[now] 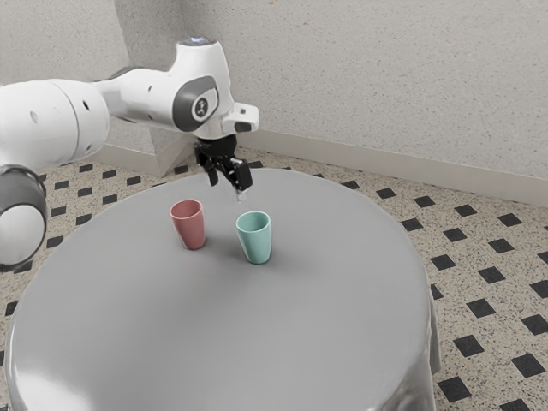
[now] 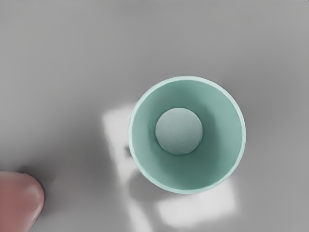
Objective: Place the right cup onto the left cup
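Gripper (image 1: 228,188): poised in the air above the far part of the table (image 1: 214,342), jaws parted, nothing held between them.
Teal cup (image 1: 255,238): upright, mouth up, at the exterior view's right of the 2; by that view it is the task's right cup, and so probably the 1 to lift.
Way from jaws to teal cup: downward, and in the exterior view toward its lower right; the wrist view looks almost straight into the mouth, so the hand appears roughly lined up over it.
Long axis: vertical, tapering to a narrower foot, which should favor a straight descent with a finger on either side of the wall, or 1 inside and 1 outside the rim.
Red cup (image 1: 189,224): upright beside the teal cup, a gap between them, on the side from which the arm (image 1: 145,94) reaches in; the likely target for stacking.
Stage: judged early, both cups standing separately on the table.
Risk: a tilted or off-center descent could knock the rim and tip the cup.
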Controlling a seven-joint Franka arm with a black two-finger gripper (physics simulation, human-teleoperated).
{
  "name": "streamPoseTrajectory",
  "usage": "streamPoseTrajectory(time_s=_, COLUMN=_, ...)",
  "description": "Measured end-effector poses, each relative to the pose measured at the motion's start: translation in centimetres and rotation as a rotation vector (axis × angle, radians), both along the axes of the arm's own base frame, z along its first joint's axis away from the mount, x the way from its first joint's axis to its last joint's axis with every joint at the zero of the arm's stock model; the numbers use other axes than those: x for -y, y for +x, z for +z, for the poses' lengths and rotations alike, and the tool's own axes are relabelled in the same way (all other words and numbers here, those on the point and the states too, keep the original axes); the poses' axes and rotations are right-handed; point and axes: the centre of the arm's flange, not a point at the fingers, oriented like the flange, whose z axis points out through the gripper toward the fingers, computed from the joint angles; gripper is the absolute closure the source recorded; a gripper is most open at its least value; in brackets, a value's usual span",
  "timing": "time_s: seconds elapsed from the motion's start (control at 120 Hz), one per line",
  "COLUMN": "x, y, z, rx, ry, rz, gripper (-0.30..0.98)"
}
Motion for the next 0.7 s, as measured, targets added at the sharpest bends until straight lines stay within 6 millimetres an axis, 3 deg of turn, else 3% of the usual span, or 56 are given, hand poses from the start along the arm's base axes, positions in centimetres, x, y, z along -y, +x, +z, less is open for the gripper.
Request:
streamPoseTrajectory(time_s=0.125, x=-0.4, y=1.5, z=-2.5, rx=0.001, ry=0.012, rz=-0.001, gripper=0.0)
streamPoseTrajectory(time_s=0.417, x=-0.5, y=2.5, z=-6.0, rx=0.003, ry=0.017, rz=-0.009, gripper=0.0)
streamPoseTrajectory(time_s=0.7, x=-0.5, y=3.2, z=-7.9, rx=0.03, ry=0.024, rz=-0.019, gripper=0.0)
